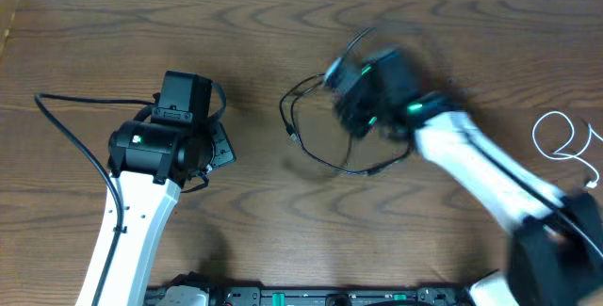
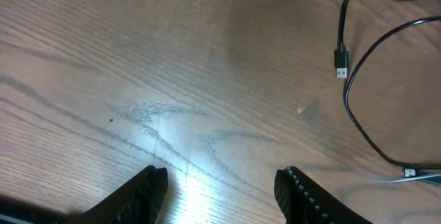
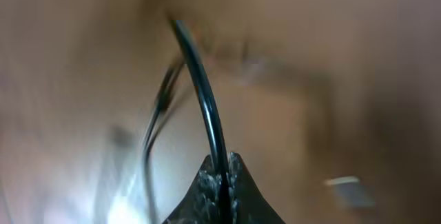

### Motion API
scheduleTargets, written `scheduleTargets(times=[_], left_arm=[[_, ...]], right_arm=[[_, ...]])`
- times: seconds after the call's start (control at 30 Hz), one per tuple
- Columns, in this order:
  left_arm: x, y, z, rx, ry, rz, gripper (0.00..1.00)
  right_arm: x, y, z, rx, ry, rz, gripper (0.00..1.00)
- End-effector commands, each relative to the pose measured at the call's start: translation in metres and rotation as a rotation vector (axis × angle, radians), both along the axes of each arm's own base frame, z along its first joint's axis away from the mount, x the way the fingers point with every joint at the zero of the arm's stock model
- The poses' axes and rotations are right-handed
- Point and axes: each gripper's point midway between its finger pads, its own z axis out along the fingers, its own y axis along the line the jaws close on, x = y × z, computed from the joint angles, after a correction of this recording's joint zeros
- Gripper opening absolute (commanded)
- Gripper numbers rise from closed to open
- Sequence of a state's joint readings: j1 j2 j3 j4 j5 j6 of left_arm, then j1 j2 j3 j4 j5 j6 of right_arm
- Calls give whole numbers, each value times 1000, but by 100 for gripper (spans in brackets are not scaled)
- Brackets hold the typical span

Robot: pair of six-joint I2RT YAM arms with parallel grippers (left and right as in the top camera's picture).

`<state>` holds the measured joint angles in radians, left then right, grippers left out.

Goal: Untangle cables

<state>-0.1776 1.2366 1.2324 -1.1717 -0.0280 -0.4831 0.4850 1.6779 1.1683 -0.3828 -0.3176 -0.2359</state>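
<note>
The right gripper (image 3: 222, 177) clamps the thin black cord (image 3: 208, 107) near the centre, probably to drag it clear; the thin white cord (image 1: 535, 136) lies well apart at right. The left gripper (image 2: 220, 182) hovers open, empty.

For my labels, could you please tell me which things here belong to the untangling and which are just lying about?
Job: black cable, pinched in the right end effector; white cable, apart on the right.
Lying about: left arm's thick black wire.
</note>
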Motion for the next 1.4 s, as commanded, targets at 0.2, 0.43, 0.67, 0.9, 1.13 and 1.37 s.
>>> scheduleTargets(times=[0.2, 0.43, 0.67, 0.9, 1.13, 1.37], left_arm=[[-2, 1, -3, -3, 14, 15, 56], [-2, 1, -3, -3, 14, 15, 56], [-2, 1, -3, -3, 15, 15, 56], [-2, 1, -3, -3, 14, 15, 56], [-2, -2, -3, -22, 18, 10, 56], [-2, -3, -3, -25, 19, 9, 56]], right_arm=[[19, -158, 299, 435, -592, -496, 1], [6, -272, 285, 252, -605, -899, 1], [0, -361, 225, 17, -461, -1292, 1], [-9, -413, 175, -119, -319, -1530, 1], [-37, -473, 149, -225, -274, -1851, 1], [-45, -501, 112, -92, -140, -1984, 37]])
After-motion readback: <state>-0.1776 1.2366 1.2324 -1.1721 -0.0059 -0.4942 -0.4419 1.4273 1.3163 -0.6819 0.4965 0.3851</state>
